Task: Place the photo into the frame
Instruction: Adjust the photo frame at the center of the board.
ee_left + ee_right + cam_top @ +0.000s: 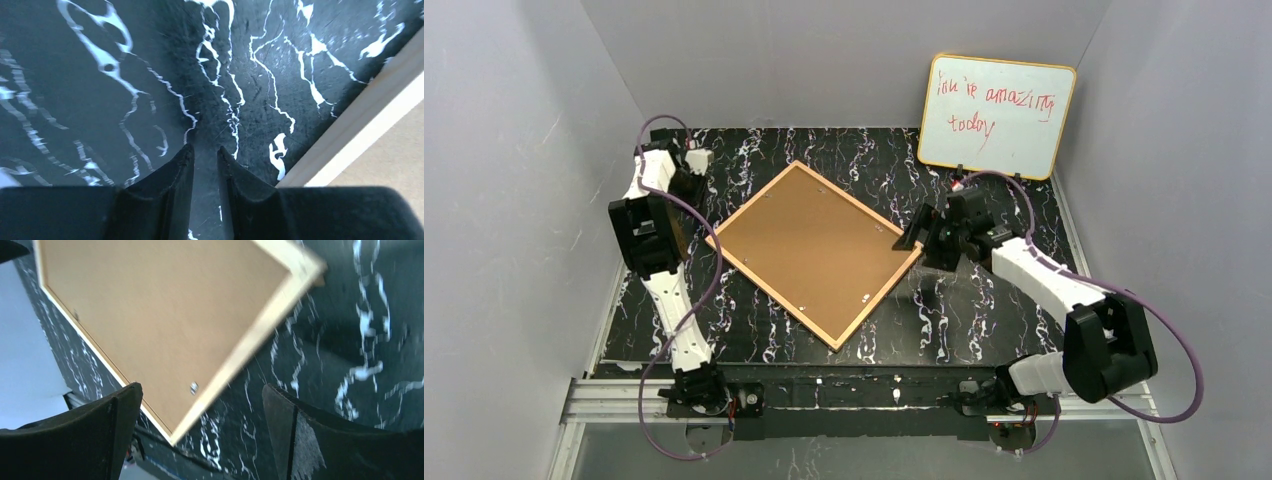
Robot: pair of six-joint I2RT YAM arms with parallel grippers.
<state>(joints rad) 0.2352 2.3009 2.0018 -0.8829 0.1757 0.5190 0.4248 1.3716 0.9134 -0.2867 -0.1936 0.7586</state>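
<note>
Thin light-orange wooden picture frame (814, 253) face-down mid-bench, brown back up, left gripper (205, 156) nearly closed, empty, at its nine o'clock, right gripper (200, 405) wide, empty, at three o'clock.

The frame (165, 325) (back up) lies between spread fingers (120, 420).

Both arms have white link shells, chunky black joint housings and purple cables looping beside them, each ending behind black, wedge-shaped pincer fingers (180, 175).
</note>
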